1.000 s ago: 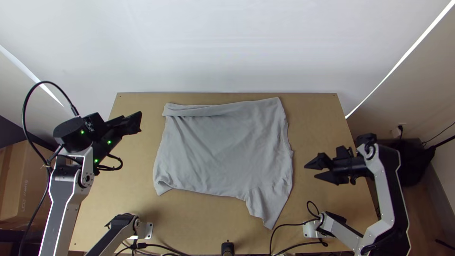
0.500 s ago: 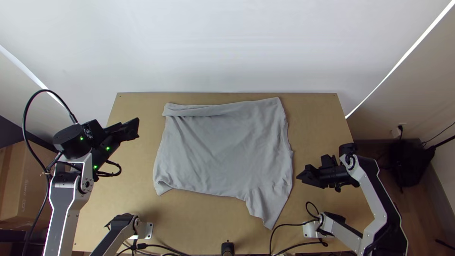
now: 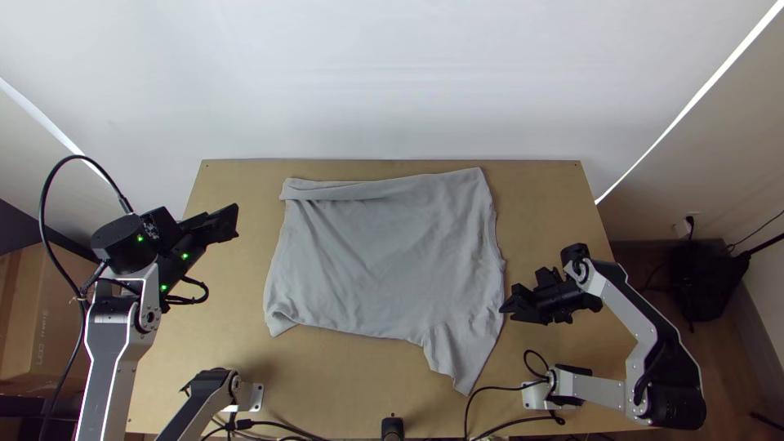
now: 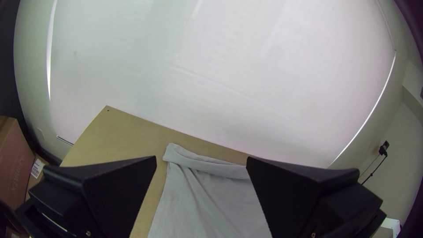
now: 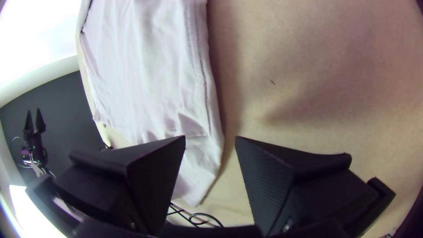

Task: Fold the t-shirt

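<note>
A grey t-shirt [image 3: 392, 253] lies spread on the table, its far edge turned over in a narrow strip and one sleeve sticking out toward the near right. My left gripper [image 3: 237, 219] hangs over the table's left side, apart from the cloth. In the left wrist view the left gripper [image 4: 201, 161] is open, with the shirt [image 4: 211, 198] beyond it. Just off the shirt's right edge is my right gripper [image 3: 502, 310], near the sleeve. The right wrist view has the right gripper [image 5: 210, 137] open above the edge of the shirt [image 5: 150, 66], holding nothing.
Bare wooden table [image 3: 547, 204] borders the shirt on both sides. Black cables [image 3: 506, 415] run along the near edge by the arm bases, with a small black device [image 3: 393, 428] between them. A white wall stands behind; a cardboard box [image 3: 57, 318] is at the left.
My right gripper has moved left toward the shirt's right edge and turned somewhat. The left gripper has shifted slightly down in the top view. The shirt has stayed in place.
</note>
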Controlling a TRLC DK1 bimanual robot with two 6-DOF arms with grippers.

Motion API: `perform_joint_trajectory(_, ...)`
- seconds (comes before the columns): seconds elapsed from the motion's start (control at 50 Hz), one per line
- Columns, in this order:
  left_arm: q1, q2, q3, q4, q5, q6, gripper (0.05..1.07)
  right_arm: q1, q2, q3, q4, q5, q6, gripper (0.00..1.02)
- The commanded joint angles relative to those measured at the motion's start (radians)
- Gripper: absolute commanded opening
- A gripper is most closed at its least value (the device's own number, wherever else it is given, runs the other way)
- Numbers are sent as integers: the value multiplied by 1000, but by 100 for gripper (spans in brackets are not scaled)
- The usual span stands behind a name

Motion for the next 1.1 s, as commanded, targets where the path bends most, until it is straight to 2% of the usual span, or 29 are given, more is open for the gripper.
perform_joint_trajectory(0.0, 6, 0, -8, 4, 11, -1, 103, 14, 35, -21, 3, 4, 13, 53)
perform_joint_trajectory(0.24, 7, 10, -14, 5, 11, 9, 103, 96, 66, -61, 34, 18, 23, 53)
perform_joint_trajectory(0.32, 7, 10, -14, 7, 11, 14, 103, 129, 73, -87, 72, 24, 46, 53)
perform_joint_trajectory(0.36, 7, 10, -16, 7, 11, 19, 103, 129, 72, -86, 80, 24, 46, 45)
perform_joint_trajectory(0.52, 21, 14, -25, -2, 11, 59, 103, 134, 64, -99, 155, 42, 61, 5)
perform_joint_trajectory(0.58, 22, 16, -26, -32, 11, 105, 103, 134, 44, -101, 162, 47, 69, 2)
perform_joint_trajectory(0.78, 45, 19, -80, -157, 51, 365, 103, 129, 29, -101, 162, 56, 69, 2)
perform_joint_trajectory(0.84, 79, 20, -101, -245, 101, 482, 103, 126, 29, -101, 166, 56, 69, 2)
perform_joint_trajectory(0.92, 90, 23, -141, -378, 109, 658, 103, 119, 26, -99, 169, 56, 67, 2)
perform_joint_trajectory(1.08, 159, 40, -209, -581, 128, 922, 101, 80, 7, -82, 169, 56, 67, 2)
